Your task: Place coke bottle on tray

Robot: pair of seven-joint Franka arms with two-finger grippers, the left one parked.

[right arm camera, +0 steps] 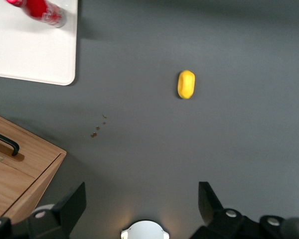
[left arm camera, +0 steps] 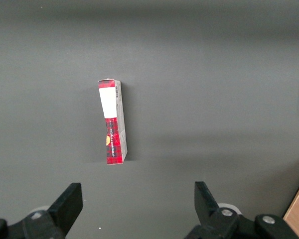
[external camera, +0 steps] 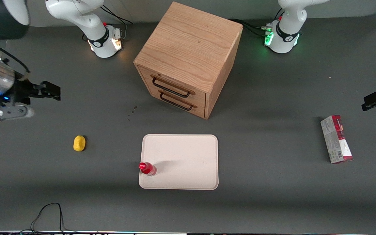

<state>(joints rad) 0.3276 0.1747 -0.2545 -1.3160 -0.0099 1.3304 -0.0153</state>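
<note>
Red and slim, the small coke bottle (external camera: 147,168) with its red cap stands upright on the large flat pale beige-pink tray (external camera: 188,153), right at the rim of the edge that faces the working arm's end of the table, near the tray corner closest to the front camera. The right arm's gripper (external camera: 51,91) hangs well apart from it, high over the dark grey table (external camera: 273,195) toward the working arm's end, and its two black fingers (right arm camera: 70,206) stand wide apart in the right wrist view with nothing between them. Judging by this, the placing looks done, so the main risk is to the bottle's footing: it is tall for its base and sits so close to the low raised rim that a knock or a jolt to the table could tip it off the tray onto the table. Any sweep of the arm across the tray would be the likeliest cause. A small yellow rounded lump (external camera: 79,143) lies on the table between gripper and tray, and a low pass could also push it along. The oak-coloured wooden two-drawer cabinet (external camera: 188,58) and the red-and-white rectangular carton (external camera: 336,139) lie clear of all this.
</note>
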